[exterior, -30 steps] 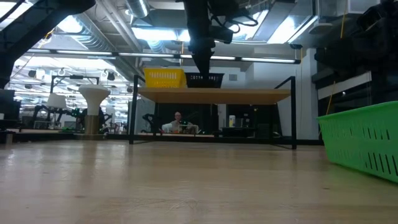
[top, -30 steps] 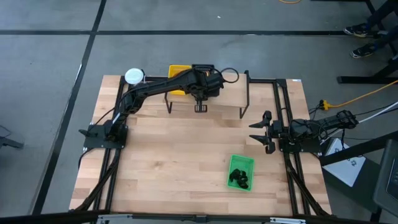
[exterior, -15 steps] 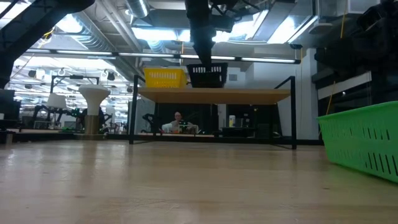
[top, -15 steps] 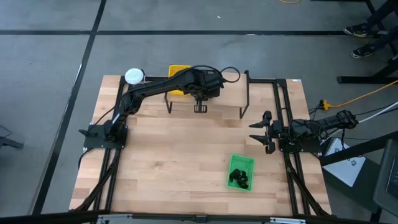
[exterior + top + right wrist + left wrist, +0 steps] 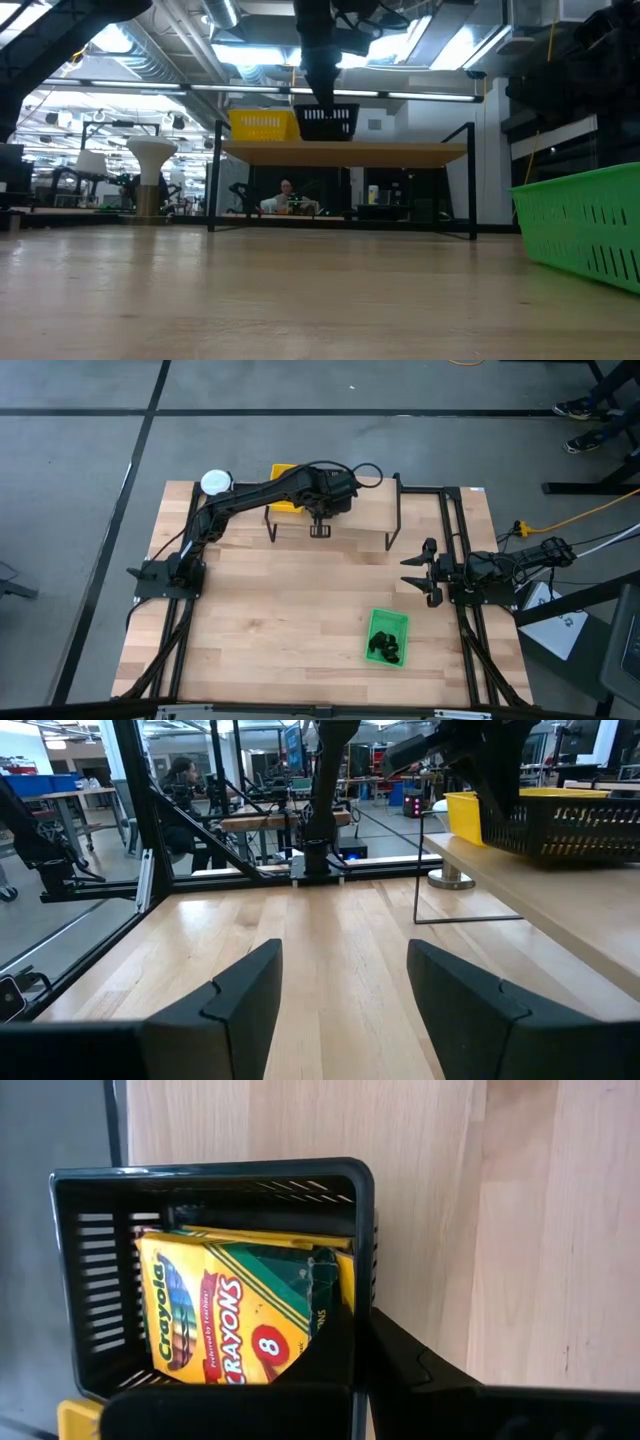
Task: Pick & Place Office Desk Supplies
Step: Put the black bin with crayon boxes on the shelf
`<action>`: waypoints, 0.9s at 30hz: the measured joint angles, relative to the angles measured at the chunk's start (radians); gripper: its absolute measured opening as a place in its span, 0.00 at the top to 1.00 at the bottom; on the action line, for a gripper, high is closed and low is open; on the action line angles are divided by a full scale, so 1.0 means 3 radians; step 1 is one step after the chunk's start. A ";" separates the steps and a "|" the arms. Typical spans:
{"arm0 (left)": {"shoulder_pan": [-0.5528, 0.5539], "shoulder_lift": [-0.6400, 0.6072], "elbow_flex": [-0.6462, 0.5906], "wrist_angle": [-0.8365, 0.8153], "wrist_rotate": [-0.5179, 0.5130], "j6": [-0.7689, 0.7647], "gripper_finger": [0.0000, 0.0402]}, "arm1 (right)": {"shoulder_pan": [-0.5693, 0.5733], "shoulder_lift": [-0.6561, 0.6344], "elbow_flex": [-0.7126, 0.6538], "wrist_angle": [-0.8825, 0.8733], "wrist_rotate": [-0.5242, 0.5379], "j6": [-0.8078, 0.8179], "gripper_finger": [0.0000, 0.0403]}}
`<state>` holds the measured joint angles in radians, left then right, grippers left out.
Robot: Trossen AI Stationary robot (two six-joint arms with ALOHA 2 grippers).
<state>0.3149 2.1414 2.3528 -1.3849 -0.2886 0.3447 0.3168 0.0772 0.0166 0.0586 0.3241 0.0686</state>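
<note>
On the raised shelf (image 5: 345,153) at the table's far side, my left gripper (image 5: 322,98) comes down from above and is shut on a black slotted tray (image 5: 327,122). Inside the tray lie yellow crayon boxes (image 5: 225,1320), stacked flat on its floor. A yellow tray (image 5: 264,125) stands on the shelf just left of the black one. My right gripper (image 5: 425,572) waits level at the table's right side, open, with nothing between its fingers (image 5: 240,995). My left gripper pinches one side wall of the black tray (image 5: 362,1295), close to a corner, one finger inside the tray and one (image 5: 420,1370) outside. The fingers slant steeply down from above. The tray stays about level, its bottom just over the shelf top, crayon boxes still inside.
A green tray (image 5: 388,636) with black clips (image 5: 385,650) sits on the table near the right front. A grey cylinder with a white round top (image 5: 216,483) stands at the far left corner. The shelf's thin black legs (image 5: 392,538) stand on the table. Bare wood lies in the middle.
My left gripper has risen a little, staying shut on the black tray. The tray has come up with it: in the low view it shows fuller and higher than a second ago, still beside the yellow tray.
</note>
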 joint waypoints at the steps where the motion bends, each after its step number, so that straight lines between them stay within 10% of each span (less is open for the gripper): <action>1: 0.0001 0.0003 0.0000 0.0002 0.0000 -0.0001 0.99 | 0.0000 0.0000 0.0000 0.0000 0.0000 0.0000 0.46; 27: 0.0004 0.0006 0.0000 0.0078 0.0014 0.0151 0.95 | 0.0000 0.0000 0.0000 0.0000 0.0000 0.0000 0.46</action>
<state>0.3161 2.1433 2.3528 -1.3617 -0.2844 0.3901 0.3168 0.0772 0.0166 0.0586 0.3241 0.0686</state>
